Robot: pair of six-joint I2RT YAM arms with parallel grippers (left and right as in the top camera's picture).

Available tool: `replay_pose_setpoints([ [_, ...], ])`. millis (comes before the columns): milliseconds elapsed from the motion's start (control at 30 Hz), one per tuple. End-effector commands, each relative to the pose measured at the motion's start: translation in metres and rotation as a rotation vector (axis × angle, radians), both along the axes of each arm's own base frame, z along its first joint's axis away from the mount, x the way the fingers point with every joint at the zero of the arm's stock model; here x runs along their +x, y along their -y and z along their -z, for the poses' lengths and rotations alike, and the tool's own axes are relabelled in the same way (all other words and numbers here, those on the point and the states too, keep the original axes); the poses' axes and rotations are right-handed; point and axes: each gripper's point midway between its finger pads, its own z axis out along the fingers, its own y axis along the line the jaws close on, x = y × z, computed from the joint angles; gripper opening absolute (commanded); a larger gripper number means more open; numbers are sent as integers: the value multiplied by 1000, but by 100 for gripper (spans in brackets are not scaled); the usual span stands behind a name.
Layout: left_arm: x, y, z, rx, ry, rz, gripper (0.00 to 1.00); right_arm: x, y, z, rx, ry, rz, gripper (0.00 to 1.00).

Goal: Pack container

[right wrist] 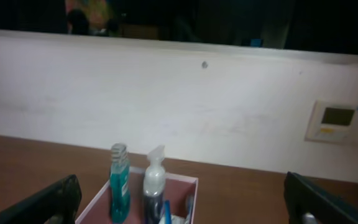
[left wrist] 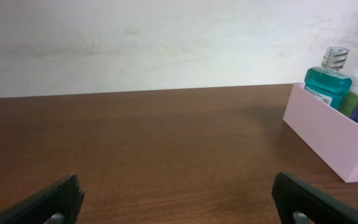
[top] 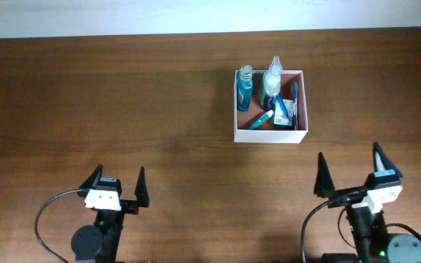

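1. The container (top: 269, 134) was seen on the table (top: 123, 95) at about 1 o'clock from the table's centre in the overhead view, near the far edge and well apart from both arms.
2. A teal bottle (top: 245, 88) and a spray bottle (top: 272, 79) were seen upright against its 12 o'clock wall. A green-white packet (top: 284, 111) and a small white-and-teal item (top: 260, 120) were seen lying nearer its 6 o'clock wall.
3. The left gripper (top: 119, 174) was seen with its fingers spread wide and nothing between them. The container lay at about 2 o'clock from it.
4. The right gripper (top: 348, 151) was likewise seen spread and empty, with the container at about 11 o'clock.
5. The walls were judged thin and light, likely to flex or crease if pinched hard at mid-span.
6. With its contents, the box was judged modestly heavy and top-heavy, so the upright bottles could be tipped by a jolt.
7. The smooth wall was judged possibly slippery.
8. A hold was judged best taken over the bare 6 o'clock rim close to a corner, where more stiffness was expected, with one finger inside and one outside.
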Motion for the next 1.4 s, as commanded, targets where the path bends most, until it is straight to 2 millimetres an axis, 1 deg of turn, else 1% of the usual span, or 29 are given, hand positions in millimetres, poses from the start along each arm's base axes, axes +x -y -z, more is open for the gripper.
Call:
replay_pose_setpoints([
  [0, -1, 3, 1, -10, 0, 13, 100, -4, -5, 4, 4, 26, -25, 99],
  [200, -1, 3, 1, -10, 0, 13, 99, -7, -5, 13, 4, 54, -26, 98],
  [400, -1, 3, 1, -10, 0, 13, 99, -3, -5, 19, 4, 49, -25, 99],
  [567, -1, 3, 1, -10, 0, 13, 99, 6, -5, 37, 4, 37, -24, 99],
  [800, -1, 3, 1, -10, 0, 13, 99, 12, -5, 49, 4, 53, -26, 99],
  [967, -1, 3, 1, -10, 0, 13, 99, 18, -6, 70, 5, 26, -29, 99],
  [1133, -1, 3, 1, -10, 0, 13, 99, 21, -6, 76, 7, 28, -29, 99],
  [1267, -1, 3, 1, -10, 0, 13, 99, 23, -6, 86, 7, 12, -29, 99],
  [1367, -1, 3, 1, -10, 0, 13, 99, 24, -6, 89, 7, 5, -29, 99],
])
